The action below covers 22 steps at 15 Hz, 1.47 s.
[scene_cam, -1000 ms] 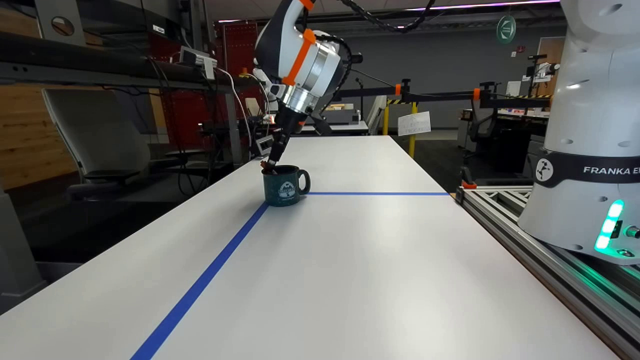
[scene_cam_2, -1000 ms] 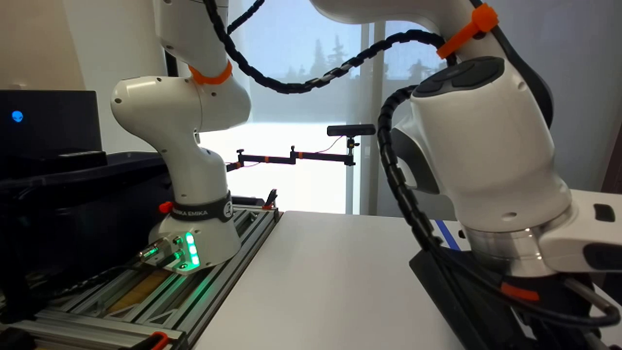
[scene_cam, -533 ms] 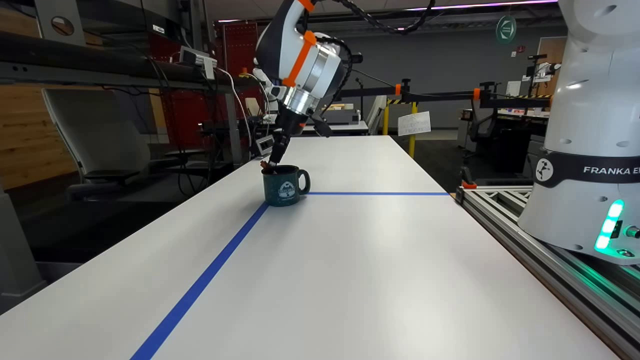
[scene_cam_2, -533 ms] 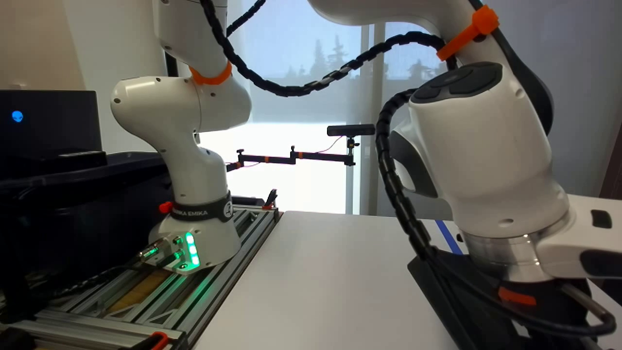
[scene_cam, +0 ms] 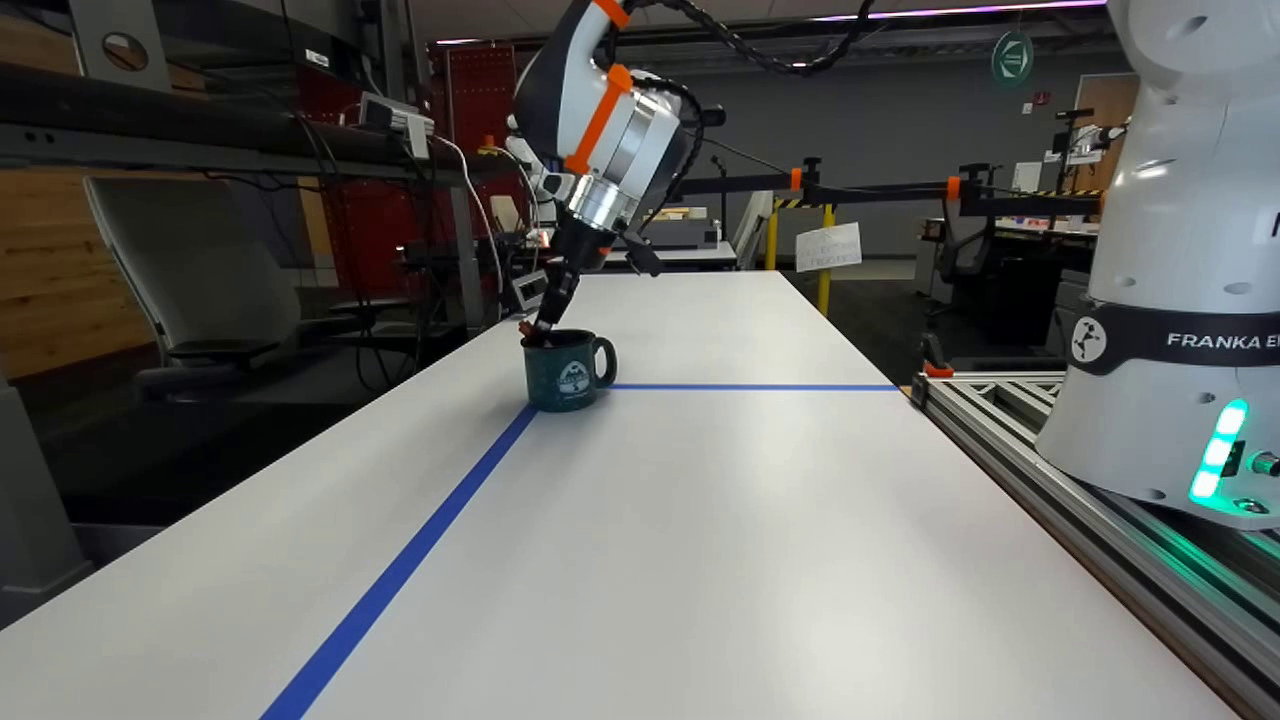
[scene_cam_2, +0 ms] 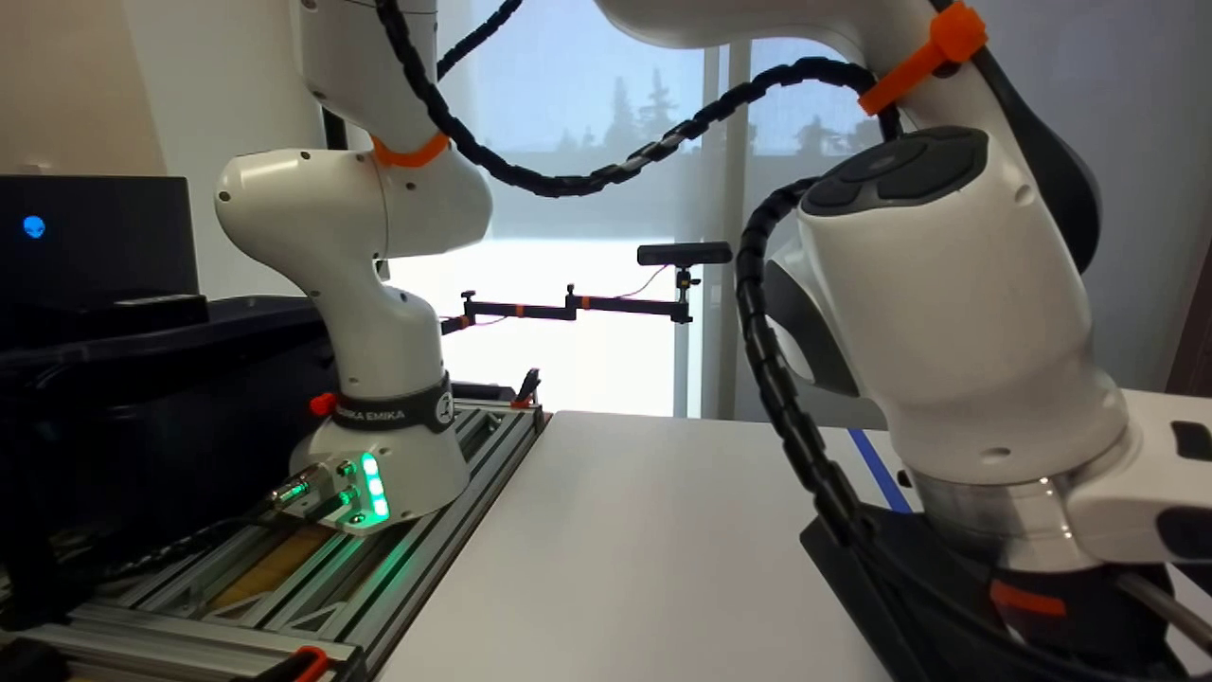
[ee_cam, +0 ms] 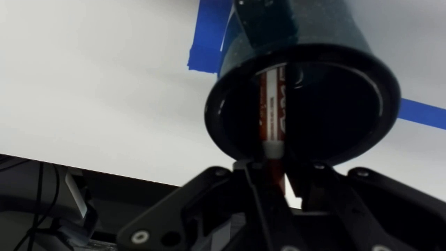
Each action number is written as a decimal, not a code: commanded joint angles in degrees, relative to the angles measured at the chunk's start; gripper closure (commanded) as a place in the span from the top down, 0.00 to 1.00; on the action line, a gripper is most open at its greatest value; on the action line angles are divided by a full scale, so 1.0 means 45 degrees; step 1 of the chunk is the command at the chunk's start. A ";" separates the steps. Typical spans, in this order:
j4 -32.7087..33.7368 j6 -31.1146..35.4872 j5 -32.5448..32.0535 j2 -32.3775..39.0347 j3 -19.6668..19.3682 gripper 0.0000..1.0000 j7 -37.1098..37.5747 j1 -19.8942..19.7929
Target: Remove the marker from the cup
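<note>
The cup (scene_cam: 560, 372), a small dark teal mug with a side handle, stands upright on the white table in an exterior view. In the wrist view the cup (ee_cam: 327, 31) opens toward me. The marker (ee_cam: 273, 108), reddish-brown with a white stripe and a grey collar, leans inside the cup. Its reddish end rises past the rim between my fingers. My gripper (ee_cam: 278, 169) looks shut on that end, with a finger against each side. In an exterior view my gripper (scene_cam: 545, 322) points down and tilted at the cup's rim. The marker's lower end is hidden in the cup.
The white table (scene_cam: 750, 560) carries blue tape lines (scene_cam: 440, 525), one beside the cup. The cup stands near the table's edge, with a chair (scene_cam: 195, 265) beyond. The robot base (scene_cam: 1170, 420) stands along the opposite edge on a metal rail frame.
The cup has shifted very slightly to the left along with the gripper tip in an exterior view. In an exterior view the wrist has moved a little lower and to the right.
</note>
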 commanded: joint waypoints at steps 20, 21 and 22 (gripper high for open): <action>-0.1724 -0.2350 -0.0764 -0.3494 0.0407 0.05 0.0842 0.0296; -0.1877 -0.2689 -0.0719 -0.3776 0.0533 0.05 0.0811 0.0310; -0.2054 -0.3029 -0.0831 -0.4090 0.0581 0.05 0.0852 0.0377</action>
